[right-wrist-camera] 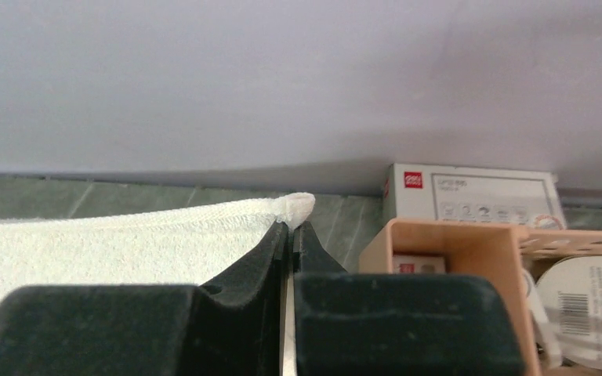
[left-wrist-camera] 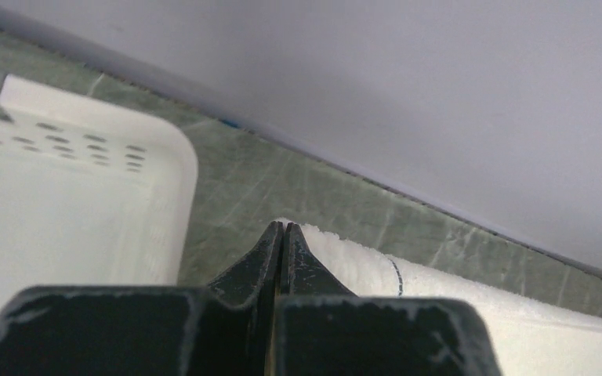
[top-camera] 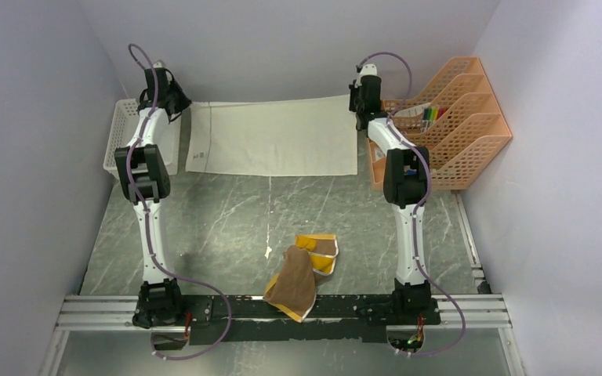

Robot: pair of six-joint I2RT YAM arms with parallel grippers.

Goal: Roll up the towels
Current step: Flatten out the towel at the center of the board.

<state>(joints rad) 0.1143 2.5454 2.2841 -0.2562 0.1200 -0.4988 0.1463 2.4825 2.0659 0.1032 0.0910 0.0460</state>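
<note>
Bright, diffuse, lit from overhead. Faint soft shadows on the tabletop (top-camera: 204, 262). Blurred along the lower edge of both wrist views.

The grey-green marbled table (top-camera: 219, 227) carries a cream-white towel (top-camera: 274, 139) at its far edge, its far corners held up by both grippers, a crumpled brown towel (top-camera: 302, 274) showing mustard-yellow near the front, a white basket (top-camera: 119, 133) far left and an orange file rack (top-camera: 470, 133) far right.

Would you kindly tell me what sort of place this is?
Probably a lab test booth: plain walls enclose a marble-look table, with an orange file rack and white basket as props.
</note>
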